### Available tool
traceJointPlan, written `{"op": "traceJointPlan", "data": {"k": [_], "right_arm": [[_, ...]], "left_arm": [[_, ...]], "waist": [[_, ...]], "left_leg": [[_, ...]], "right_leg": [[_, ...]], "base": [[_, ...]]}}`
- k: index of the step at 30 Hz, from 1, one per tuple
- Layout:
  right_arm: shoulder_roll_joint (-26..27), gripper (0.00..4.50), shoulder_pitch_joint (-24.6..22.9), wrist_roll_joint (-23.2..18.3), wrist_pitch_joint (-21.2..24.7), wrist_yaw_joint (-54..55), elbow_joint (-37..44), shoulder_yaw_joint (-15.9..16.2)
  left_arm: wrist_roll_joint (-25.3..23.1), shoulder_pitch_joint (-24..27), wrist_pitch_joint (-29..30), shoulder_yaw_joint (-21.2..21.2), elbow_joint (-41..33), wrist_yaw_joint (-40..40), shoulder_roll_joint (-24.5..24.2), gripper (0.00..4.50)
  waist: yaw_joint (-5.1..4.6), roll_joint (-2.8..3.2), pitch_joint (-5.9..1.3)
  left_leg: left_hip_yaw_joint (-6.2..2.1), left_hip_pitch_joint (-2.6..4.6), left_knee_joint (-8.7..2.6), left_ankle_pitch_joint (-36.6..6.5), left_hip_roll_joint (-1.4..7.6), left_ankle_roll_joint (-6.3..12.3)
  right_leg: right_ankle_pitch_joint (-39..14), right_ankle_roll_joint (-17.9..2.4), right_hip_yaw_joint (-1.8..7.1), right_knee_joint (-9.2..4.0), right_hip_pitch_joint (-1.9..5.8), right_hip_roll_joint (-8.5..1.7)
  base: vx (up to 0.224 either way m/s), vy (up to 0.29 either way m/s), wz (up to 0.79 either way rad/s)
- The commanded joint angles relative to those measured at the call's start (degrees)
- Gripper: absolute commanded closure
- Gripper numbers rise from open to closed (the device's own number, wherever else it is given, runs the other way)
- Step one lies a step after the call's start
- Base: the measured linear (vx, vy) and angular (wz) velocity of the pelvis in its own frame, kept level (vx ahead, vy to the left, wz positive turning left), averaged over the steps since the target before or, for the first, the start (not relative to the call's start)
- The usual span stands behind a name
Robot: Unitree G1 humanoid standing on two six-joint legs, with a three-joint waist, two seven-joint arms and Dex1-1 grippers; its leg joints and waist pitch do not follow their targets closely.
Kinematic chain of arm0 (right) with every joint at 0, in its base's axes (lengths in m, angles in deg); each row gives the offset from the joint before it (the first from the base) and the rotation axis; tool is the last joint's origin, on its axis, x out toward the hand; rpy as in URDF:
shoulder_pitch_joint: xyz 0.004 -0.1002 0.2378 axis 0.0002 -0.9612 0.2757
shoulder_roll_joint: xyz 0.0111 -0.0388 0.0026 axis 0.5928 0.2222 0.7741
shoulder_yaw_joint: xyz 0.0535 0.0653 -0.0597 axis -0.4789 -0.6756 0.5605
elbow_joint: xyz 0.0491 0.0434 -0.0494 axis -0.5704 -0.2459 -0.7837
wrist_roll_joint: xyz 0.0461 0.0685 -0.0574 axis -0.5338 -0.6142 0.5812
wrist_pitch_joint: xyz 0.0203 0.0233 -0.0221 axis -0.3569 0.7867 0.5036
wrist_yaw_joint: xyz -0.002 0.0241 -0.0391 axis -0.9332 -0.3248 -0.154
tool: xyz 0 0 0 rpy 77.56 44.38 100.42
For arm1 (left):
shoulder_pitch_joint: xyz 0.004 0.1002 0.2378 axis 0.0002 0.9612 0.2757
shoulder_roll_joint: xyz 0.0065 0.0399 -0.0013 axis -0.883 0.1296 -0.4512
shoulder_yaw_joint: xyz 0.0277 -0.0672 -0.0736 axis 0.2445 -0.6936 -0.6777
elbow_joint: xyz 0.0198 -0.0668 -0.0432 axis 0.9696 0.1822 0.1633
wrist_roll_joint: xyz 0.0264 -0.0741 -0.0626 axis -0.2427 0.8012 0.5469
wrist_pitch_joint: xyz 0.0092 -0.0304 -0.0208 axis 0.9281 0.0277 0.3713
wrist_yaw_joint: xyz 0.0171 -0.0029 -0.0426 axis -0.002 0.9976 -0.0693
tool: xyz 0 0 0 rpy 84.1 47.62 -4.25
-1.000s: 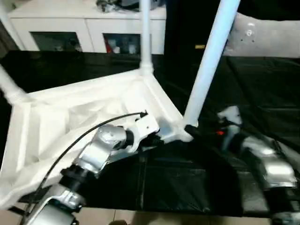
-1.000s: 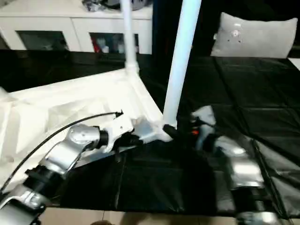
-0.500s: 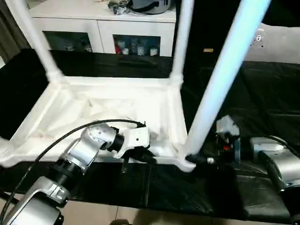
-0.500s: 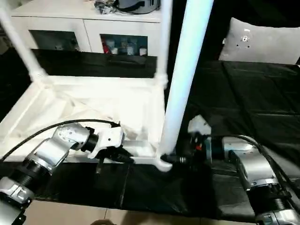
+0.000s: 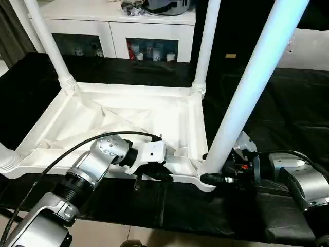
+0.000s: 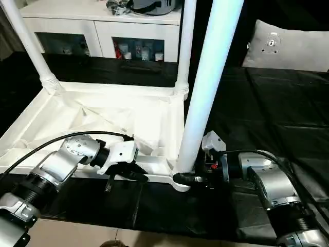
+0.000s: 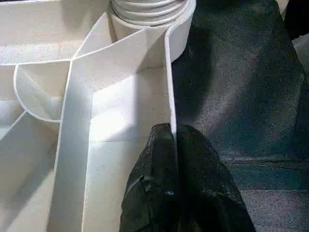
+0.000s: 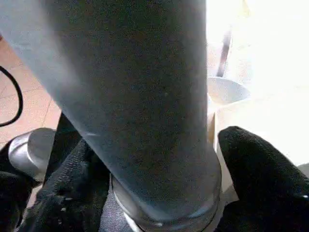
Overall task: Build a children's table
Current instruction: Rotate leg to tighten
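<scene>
1. The children's table (image 5: pixel 128 121) is seen lying upside down on the black-covered worktop (image 5: pixel 288 108), ribbed underside up, with its near edge close to the worktop's front edge.
2. Three legs are seen standing upright in corner sockets: the far left leg (image 5: pixel 49 41), the far right leg (image 5: pixel 205 46) and the near right leg (image 5: pixel 252 87). A fourth socket with a leg base (image 5: pixel 6 157) is seen at the near left corner.
3. The left gripper (image 5: pixel 157 174) is clamped on the thin near rim of the tabletop (image 7: pixel 170 96); one black finger (image 7: pixel 154 183) is seen on each side of the rim wall.
4. The right gripper (image 5: pixel 218 177) is closed around the base of the near right leg, just at its socket; its fingers (image 8: pixel 260 164) are seen pressed against both sides of the tube.
5. A white cabinet (image 5: pixel 128 23) is seen behind the worktop, and a pale cushion (image 6: pixel 285 46) lies on the far right.
</scene>
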Motion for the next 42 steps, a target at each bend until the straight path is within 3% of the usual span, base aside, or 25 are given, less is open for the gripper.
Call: {"op": "traceJointPlan", "data": {"k": [1, 7, 10, 11, 13, 14, 15, 16, 19, 23, 25, 27, 29, 31, 32, 33, 38, 41, 42], "right_arm": [[-0.28, 1.18, -0.54, -0.48, 0.38, -0.51, 1.71, 0.67], [1.06, 1.69, -2.30, -1.85, 3.74, 1.20, 3.49, 0.21], [5.64, 1.78, -2.06, -1.62, 9.83, 12.06, 3.15, -2.13], [6.50, 1.78, -1.74, -1.09, 10.02, 14.14, 2.60, -2.52], [9.08, 1.80, -0.65, -0.78, 9.76, 18.83, 0.55, -4.12], [11.41, 1.81, 0.27, -0.97, 9.88, 22.76, -1.09, -5.60], [14.45, 1.81, 1.47, -1.15, 9.73, 27.77, -3.29, -7.29], [16.47, 1.81, 2.20, -1.24, 9.82, 31.13, -4.54, -8.42], [20.85, 1.82, 4.00, -0.17, 8.52, 39.46, -7.93, -10.30], [26.25, 1.83, 5.85, 1.89, 5.89, 51.73, -13.28, -13.08], [26.32, 1.83, 5.81, 2.53, 4.59, 52.32, -13.86, -13.06], [26.51, 1.13, 5.61, 3.16, 2.21, 52.08, -14.46, -14.00], [25.82, 1.13, 4.83, 1.94, 0.66, 49.61, -13.54, -15.20], [24.43, 0.75, 4.00, 0.84, -0.33, 46.75, -11.94, -15.66], [24.33, 0.75, 3.96, 0.84, -0.45, 46.56, -11.86, -15.67], [20.73, 0.69, 2.58, 0.60, -2.68, 40.75, -9.52, -14.95], [13.90, 0.23, 0.44, -0.87, -3.41, 29.66, -5.51, -13.49], [9.91, 0.08, -0.27, -1.54, -3.01, 22.96, -3.69, -12.79], [6.81, 0.03, -0.52, -1.94, -2.44, 18.03, -2.23, -11.79]], "left_arm": [[-1.02, -0.15, -0.19, 2.45, 0.32, 2.41, 0.16, 4.50], [1.43, 1.62, 4.01, 0.39, -1.71, 0.81, 1.23, 4.50], [3.13, 4.43, 13.11, -3.33, -5.85, -7.48, 4.18, 4.50], [3.10, 4.63, 14.07, -3.74, -6.13, -8.70, 4.63, 4.50], [3.20, 4.88, 16.22, -5.03, -6.57, -12.02, 6.19, 4.50], [3.37, 4.96, 17.76, -6.11, -6.87, -14.85, 7.64, 4.50], [3.08, 4.81, 19.46, -7.35, -6.97, -18.90, 9.68, 4.50], [2.78, 4.75, 20.82, -8.21, -7.24, -21.57, 11.06, 4.50], [1.15, 3.86, 22.97, -9.49, -6.78, -27.98, 14.44, 4.50], [-1.35, 1.62, 24.57, -9.82, -5.06, -36.23, 18.59, 4.50], [-1.56, 1.51, 24.32, -9.29, -5.23, -35.92, 18.71, 4.50], [-1.87, 1.73, 24.41, -8.66, -6.13, -35.37, 18.83, 4.50], [-1.86, 2.08, 23.42, -8.31, -6.46, -34.23, 18.18, 4.50], [-1.77, 2.43, 21.83, -7.83, -6.26, -32.94, 16.98, 4.50], [-1.79, 2.45, 21.71, -7.80, -6.22, -32.86, 16.91, 4.50], [-2.17, 2.72, 19.62, -6.95, -5.20, -30.47, 14.93, 4.50], [-2.04, 2.76, 16.40, -5.52, -3.66, -25.18, 11.71, 4.50], [-2.26, 2.75, 13.74, -3.91, -2.96, -20.71, 9.17, 4.50], [-2.37, 2.66, 10.26, -2.54, -2.29, -16.52, 7.00, 4.50]], "waist": [[-0.25, -0.48, -3.67], [-0.20, -0.35, -3.63], [-0.59, -0.18, -3.61], [-0.94, -0.18, -3.19], [-1.56, -0.19, -3.13], [-2.14, -0.29, -2.78], [-2.81, -0.79, -2.67], [-3.60, -0.53, -2.60], [-4.63, -0.84, -2.71], [-5.06, -0.47, -2.81], [-4.92, -0.46, -3.16], [-4.86, -0.15, -3.32], [-4.57, -0.11, -3.55], [-4.24, -0.11, -3.90], [-4.27, -0.13, -3.88], [-4.14, 0.32, -3.83], [-3.54, 0.05, -3.87], [-3.39, -0.03, -3.61], [-3.22, -0.02, -3.63]], "left_leg": [[-1.50, -0.15, -3.48, 0.45, 5.17, 6.21], [-1.59, -0.13, -3.54, 0.54, 5.37, 6.12], [-1.68, -0.11, -3.70, -0.15, 5.60, 5.39], [-1.63, -0.09, -3.91, -1.46, 5.22, 4.74], [-1.43, 0.00, -4.06, -3.64, 4.64, 3.20], [-1.33, 0.09, -4.16, -5.27, 4.22, 2.70], [-1.30, 0.04, -4.26, -5.96, 4.10, 2.17], [-1.38, 0.24, -4.30, -6.68, 4.01, 1.47], [-1.35, 0.16, -4.31, -6.06, 3.91, 2.09], [-1.21, 0.51, -4.42, -5.04, 3.95, 2.50], [-1.32, 0.39, -4.41, -3.89, 4.20, 2.85], [-1.36, 0.19, -4.33, -2.02, 4.65, 4.15], [-1.29, 0.10, -4.19, -0.77, 4.61, 4.91], [-1.29, -0.21, -3.81, 2.16, 4.65, 6.67], [-1.28, -0.31, -3.76, 2.55, 4.66, 7.20], [-1.25, -0.37, -3.65, 2.63, 4.57, 7.91], [-1.15, -0.68, -3.26, 2.96, 4.41, 9.91], [-1.09, -0.47, -3.50, 1.02, 4.47, 9.09], [-1.05, -0.32, -3.51, 0.69, 4.59, 8.82]], "right_leg": [[-10.50, -5.13, 4.84, -4.15, 3.45, -7.08], [-9.81, -5.56, 4.85, -4.10, 3.43, -7.20], [-10.23, -6.01, 4.87, -4.06, 3.49, -7.29], [-13.39, -5.61, 4.67, -4.78, 3.33, -7.15], [-18.53, -4.35, 4.57, -5.39, 3.47, -7.16], [-22.31, -3.02, 4.21, -6.22, 3.54, -7.01], [-24.76, -1.79, 3.99, -6.62, 3.61, -6.96], [-26.73, -1.19, 3.75, -6.90, 3.50, -6.96], [-25.77, -0.35, 3.76, -7.14, 3.55, -6.77], [-23.88, -1.26, 4.03, -7.02, 3.14, -6.71], [-20.38, -2.14, 4.27, -6.45, 3.53, -6.90], [-13.94, -4.40, 4.63, -5.54, 3.50, -6.94], [-10.64, -5.63, 4.77, -4.99, 3.78, -7.10], [-4.83, -6.74, 4.82, -4.17, 3.86, -7.05], [-4.20, -6.99, 4.81, -4.02, 3.90, -7.07], [-4.58, -7.04, 4.70, -4.12, 3.80, -7.07], [-5.78, -5.44, 4.45, -4.33, 3.84, -6.76], [-10.85, -4.19, 4.30, -4.97, 3.64, -6.67], [-11.80, -3.93, 4.40, -4.97, 3.50, -6.58]], "base": [[0.000, 0.000, 0.00], [0.000, 0.000, 0.00], [0.000, 0.000, 0.00], [0.000, 0.000, 0.00], [0.000, 0.000, 0.00], [-0.054, 0.003, -0.08], [0.000, 0.000, 0.00], [0.000, 0.000, 0.00], [0.000, 0.000, 0.00], [0.000, 0.000, 0.00], [0.000, 0.000, 0.00], [0.000, 0.000, 0.00], [0.000, 0.000, 0.00], [0.000, 0.000, 0.00], [0.000, 0.000, 0.00], [0.000, 0.000, 0.00], [0.000, 0.000, 0.00], [0.000, 0.000, 0.00], [0.000, 0.000, 0.00]]}}
